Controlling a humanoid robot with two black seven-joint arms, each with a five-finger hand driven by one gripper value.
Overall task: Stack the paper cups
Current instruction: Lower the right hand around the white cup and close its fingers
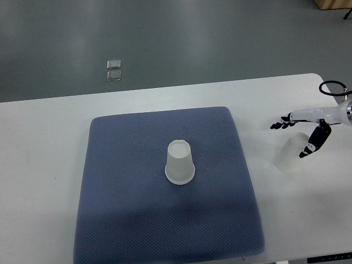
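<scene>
The right robot hand (306, 132), white with black fingertips, is seen entering from the right edge over the white surface (44, 143). Its fingers (279, 123) are spread out to the left above a translucent white paper cup (290, 152), and the thumb (314, 144) is hooked down over the cup's right side. The cup is loosely bracketed between thumb and fingers; whether a firm grip is made cannot be told, and the hand is not closed around it. This cup is upside down, its wider mouth turned down, and it sits on the bare surface just right of a dark blue textured fabric mat (126, 209). Its inside cannot be seen clearly.

A second white paper cup (180, 163) is stood upside down near the middle of the mat, narrow base up, wide rim on the fabric. Nothing is seen on it. The two cups are well apart and are not stacked.

A black cable loop (333, 88) is seen by the wrist at the right edge. Two small clear square pieces (114, 70) lie on the grey floor (220, 38) beyond the surface's far edge.
</scene>
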